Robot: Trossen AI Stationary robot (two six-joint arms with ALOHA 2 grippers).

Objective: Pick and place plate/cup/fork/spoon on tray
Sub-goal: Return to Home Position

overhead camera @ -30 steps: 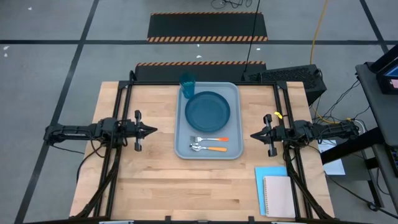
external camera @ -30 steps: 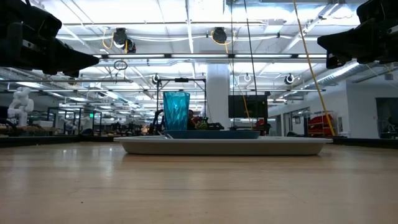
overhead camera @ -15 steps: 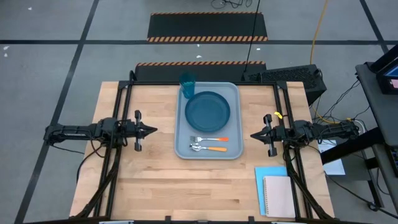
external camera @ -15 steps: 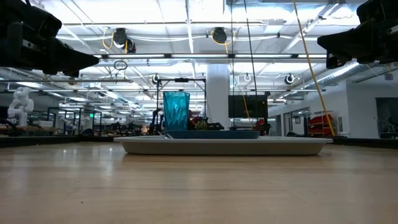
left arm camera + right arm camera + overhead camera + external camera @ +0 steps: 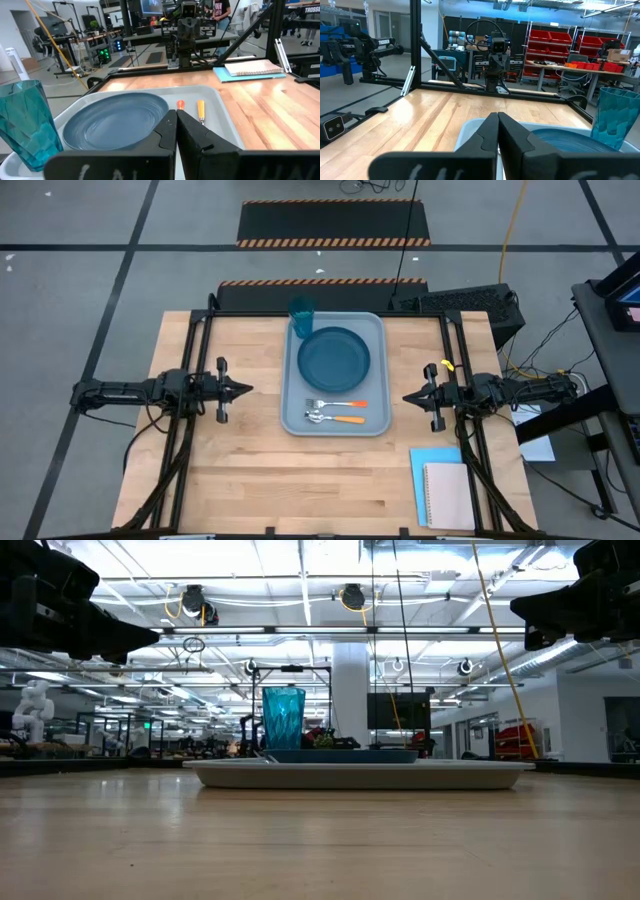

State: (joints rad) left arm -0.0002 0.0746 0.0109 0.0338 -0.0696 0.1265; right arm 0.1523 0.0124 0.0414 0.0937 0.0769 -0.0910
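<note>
The grey-blue tray lies at the table's far middle. On it rest the dark blue plate, the teal cup upright in the tray's far left corner, and the fork and spoon side by side at the tray's near end. My left gripper is shut and empty, left of the tray. My right gripper is shut and empty, right of the tray. The cup, the plate and two orange handles also show in the left wrist view.
A light blue paper sheet with a beige notebook on it lies at the table's near right corner. Bare wood spreads over the near half of the table and on both sides of the tray.
</note>
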